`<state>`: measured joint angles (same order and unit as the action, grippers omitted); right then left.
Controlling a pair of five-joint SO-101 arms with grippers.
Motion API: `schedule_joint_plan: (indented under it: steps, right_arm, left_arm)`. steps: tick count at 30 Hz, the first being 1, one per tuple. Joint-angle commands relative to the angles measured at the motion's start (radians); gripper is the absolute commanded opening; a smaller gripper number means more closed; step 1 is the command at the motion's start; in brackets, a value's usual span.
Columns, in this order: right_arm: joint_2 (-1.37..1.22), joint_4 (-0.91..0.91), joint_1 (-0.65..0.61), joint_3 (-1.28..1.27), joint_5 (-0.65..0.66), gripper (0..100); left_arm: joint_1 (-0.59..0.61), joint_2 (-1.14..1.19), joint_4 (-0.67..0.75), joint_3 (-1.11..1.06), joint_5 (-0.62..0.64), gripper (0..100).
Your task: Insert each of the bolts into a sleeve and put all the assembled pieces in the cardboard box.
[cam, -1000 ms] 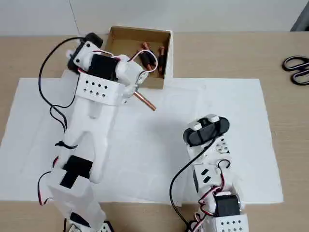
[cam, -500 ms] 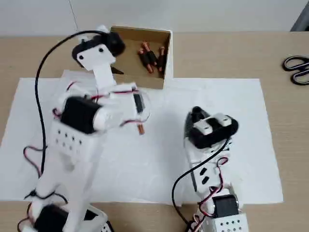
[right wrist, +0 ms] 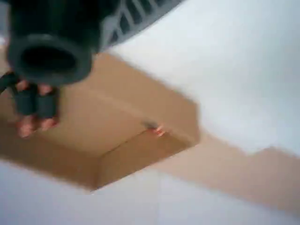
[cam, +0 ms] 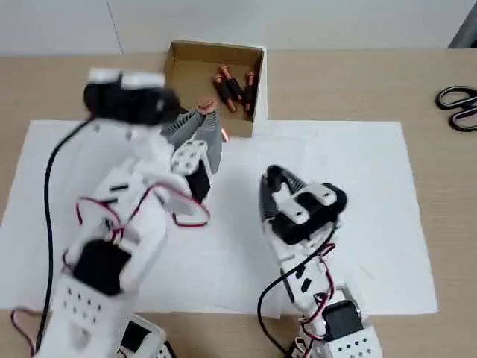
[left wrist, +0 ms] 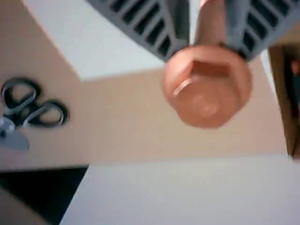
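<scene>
Left pincer [cam: 203, 119] pinching bolt [left wrist: 206, 86], right pincer [cam: 273, 188] pinching sleeve [right wrist: 49, 54]; meeting askew, bolt could snag the rim and slip.

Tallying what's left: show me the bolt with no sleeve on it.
The bolt between the left fingers: bare copper. The others lie in the box wearing black sleeves.

A light wooden table [cam: 335, 82] is carrying a wide white paper sheet [cam: 358, 171]. Black scissors [cam: 458, 107] are lying on bare wood near its right edge. A pale wall [cam: 298, 22] is running behind the far edge.
</scene>
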<state>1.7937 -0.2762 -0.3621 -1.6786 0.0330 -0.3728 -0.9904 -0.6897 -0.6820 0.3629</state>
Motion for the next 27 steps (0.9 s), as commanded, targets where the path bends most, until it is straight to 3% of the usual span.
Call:
schedule_joint_plan:
  steps: [1,8,17,21,27]
  right_arm:
    - [0.022,0.151,0.071,-0.005,-0.002,0.6]
    - [0.022,0.343,0.102,-0.005,0.17,0.5]
    - [0.022,0.248,0.094,-0.005,0.155,0.5]
    - [0.022,0.248,0.059,-0.005,0.086,0.5]
    - [0.019,0.214,-0.022,-0.005,0.087,0.5]
  left_arm:
    - [-0.006,-0.13,0.155,-0.117,-0.008,1]
    - [0.0,-0.164,0.169,-0.14,-0.008,1]
    - [-0.009,-0.163,0.172,-0.168,-0.008,1]
    - [-0.061,-0.163,0.173,-0.143,-0.008,1]
    - [-0.169,-0.161,0.173,-0.074,-0.02,1]
